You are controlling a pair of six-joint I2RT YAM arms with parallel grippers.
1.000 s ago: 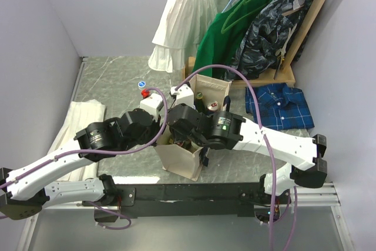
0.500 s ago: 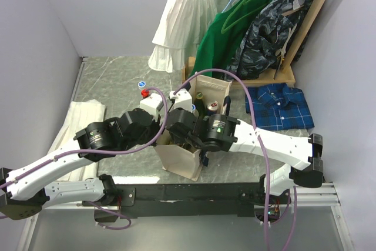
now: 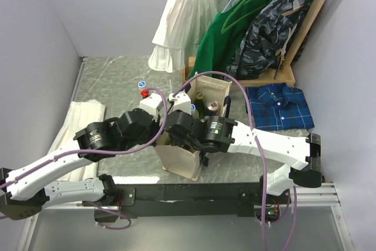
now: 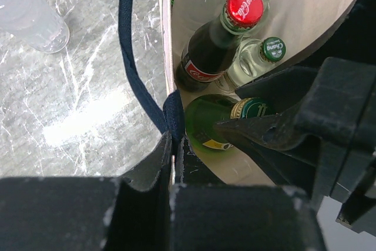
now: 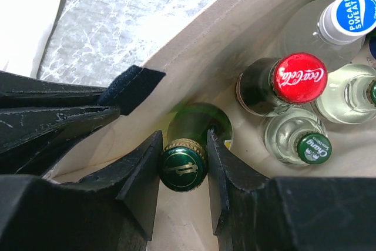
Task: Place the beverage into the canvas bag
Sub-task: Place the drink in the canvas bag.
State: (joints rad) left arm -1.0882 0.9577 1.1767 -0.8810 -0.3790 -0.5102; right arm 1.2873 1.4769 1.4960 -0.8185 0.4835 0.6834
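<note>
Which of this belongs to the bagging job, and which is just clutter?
Job: canvas bag; green bottle in the right gripper; left gripper pinching the bag's rim; Coca-Cola bottle already inside.
Lying about: plaid shirt; white folded cloth; hanging clothes.

Left end effector (image 4: 174, 152) pinches canvas bag (image 4: 320, 4) rim beside a green bottle (image 4: 207, 123).

White "Coca-Cola" script runs across the red bottle cap (image 5: 300, 77). "POCARI SWEAT" is on the blue-and-white cap (image 5: 354, 11), and "Chang" on the green cap (image 5: 313, 147).
</note>
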